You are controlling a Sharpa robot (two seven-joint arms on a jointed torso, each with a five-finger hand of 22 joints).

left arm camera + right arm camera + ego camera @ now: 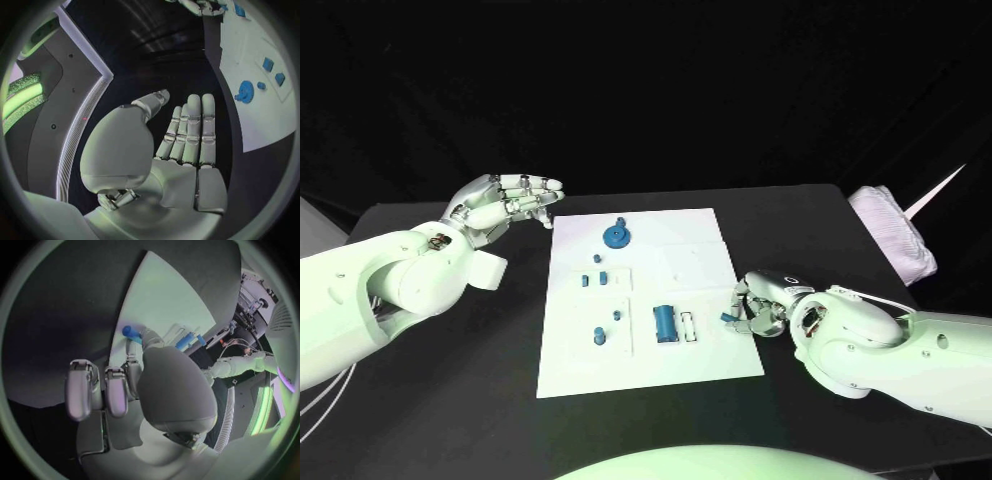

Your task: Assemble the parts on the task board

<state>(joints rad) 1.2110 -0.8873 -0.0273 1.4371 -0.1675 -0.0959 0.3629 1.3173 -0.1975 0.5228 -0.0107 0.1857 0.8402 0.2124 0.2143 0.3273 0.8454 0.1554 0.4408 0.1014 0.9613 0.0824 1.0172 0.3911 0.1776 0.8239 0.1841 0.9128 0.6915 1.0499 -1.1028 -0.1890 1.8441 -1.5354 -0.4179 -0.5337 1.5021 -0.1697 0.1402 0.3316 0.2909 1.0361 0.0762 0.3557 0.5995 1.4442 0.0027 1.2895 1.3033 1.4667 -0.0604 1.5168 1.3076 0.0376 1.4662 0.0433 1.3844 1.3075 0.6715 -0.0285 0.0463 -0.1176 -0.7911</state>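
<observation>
The right hand (764,308) pinches a small blue part (730,319) at the task board (697,262)'s right edge.

The task board (704,255) is plain white on a black table (473,400). The parts are blue – a round gear-like piece (619,236), small pegs (602,259) and a block-shaped part (665,323), with an empty slot (688,326) beside it (white, as far as can be told). Both arms are white; the left hand (512,204) and right hand (759,306) are silver with grey pads, and the right hand holds a blue peg (132,333). At the table's right edge lies a pale pinkish, ribbed bundle (899,232)
</observation>
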